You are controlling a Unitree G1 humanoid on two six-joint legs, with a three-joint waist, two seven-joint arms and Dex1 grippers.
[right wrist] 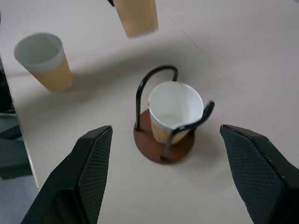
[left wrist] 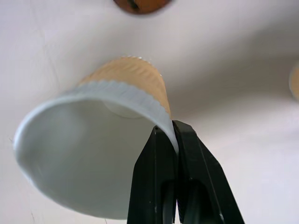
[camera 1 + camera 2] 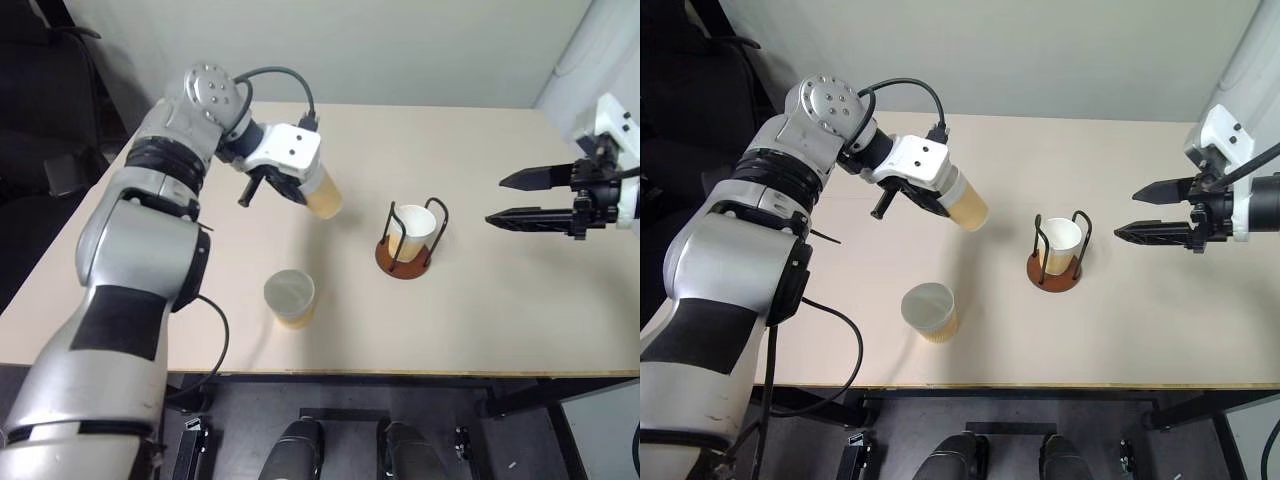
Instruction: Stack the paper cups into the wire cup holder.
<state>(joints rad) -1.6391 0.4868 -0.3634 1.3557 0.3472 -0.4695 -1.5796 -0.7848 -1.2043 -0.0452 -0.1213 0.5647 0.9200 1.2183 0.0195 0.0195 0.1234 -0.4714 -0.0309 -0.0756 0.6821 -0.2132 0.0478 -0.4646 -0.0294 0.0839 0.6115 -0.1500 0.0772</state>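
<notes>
You have a pale tabletop (image 3: 500, 330) carrying everything. The wire cup holder (image 3: 405, 262) stands on it a little toward the right edge from the middle, its reddish-brown disc flat on the surface and its black wire loops upright. One paper cup (image 3: 414, 228) sits upright inside those loops, mouth up, white inside showing.

A second paper cup (image 3: 290, 298) stands upright on the tabletop, nearer the front edge and to the left of the holder, well apart from it.

Your left claw (image 2: 174, 140) is clamped tight on the rim of the third paper cup (image 3: 324, 194), one black finger inside the mouth and one outside. That cup hangs tilted in the air over the tabletop, its base pointing down and toward the holder, its shadow falling on the surface below. It sits left of the holder and farther from the front edge than the standing cup, touching neither.

Your right claw (image 3: 522, 198) hovers over the right edge of the tabletop, fingers spread wide and holding nothing, pointing toward the holder but well apart from it.
</notes>
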